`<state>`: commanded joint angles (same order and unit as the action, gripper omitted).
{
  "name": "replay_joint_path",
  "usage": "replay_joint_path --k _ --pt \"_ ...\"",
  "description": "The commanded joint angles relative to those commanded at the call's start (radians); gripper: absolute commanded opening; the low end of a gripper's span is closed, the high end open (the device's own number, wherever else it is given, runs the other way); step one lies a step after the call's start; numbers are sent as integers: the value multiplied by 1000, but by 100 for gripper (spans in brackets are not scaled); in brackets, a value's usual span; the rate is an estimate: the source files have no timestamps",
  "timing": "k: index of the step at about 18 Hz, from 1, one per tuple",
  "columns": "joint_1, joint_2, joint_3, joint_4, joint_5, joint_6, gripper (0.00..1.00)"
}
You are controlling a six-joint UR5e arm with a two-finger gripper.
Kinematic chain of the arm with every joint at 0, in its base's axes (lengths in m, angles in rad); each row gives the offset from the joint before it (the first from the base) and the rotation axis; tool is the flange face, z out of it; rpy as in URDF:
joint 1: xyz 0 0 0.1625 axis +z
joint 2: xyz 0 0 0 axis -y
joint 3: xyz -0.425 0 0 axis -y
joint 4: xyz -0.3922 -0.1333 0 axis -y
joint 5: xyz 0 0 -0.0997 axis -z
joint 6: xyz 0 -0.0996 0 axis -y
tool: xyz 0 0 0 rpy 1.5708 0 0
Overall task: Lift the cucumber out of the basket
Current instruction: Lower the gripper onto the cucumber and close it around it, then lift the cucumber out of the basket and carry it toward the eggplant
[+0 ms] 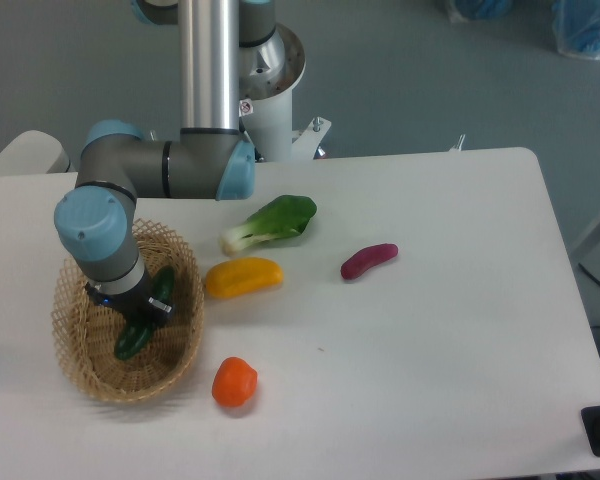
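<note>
The cucumber (140,325) is a smooth, glossy dark green vegetable, long with rounded ends. It lies inside the basket (185,335), slanted, its lower end toward the table's front edge and its upper end pointing toward the basket's right rim. Its middle is hidden, so whether it rests on the weave or is lifted slightly off it cannot be told. The basket is an oval, shallow piece of light tan woven wicker, standing upright near the table's front left corner, its long axis running roughly front to back.
</note>
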<state>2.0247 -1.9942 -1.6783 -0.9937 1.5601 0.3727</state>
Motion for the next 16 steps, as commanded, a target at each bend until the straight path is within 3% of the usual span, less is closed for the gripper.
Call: replay_joint_path --k 4,7,16 --pt "54 11 95 -132 -26 75 0" --pt "95 11 150 -187 -31 126 0" --pt "250 -1 184 -200 -48 374 0"
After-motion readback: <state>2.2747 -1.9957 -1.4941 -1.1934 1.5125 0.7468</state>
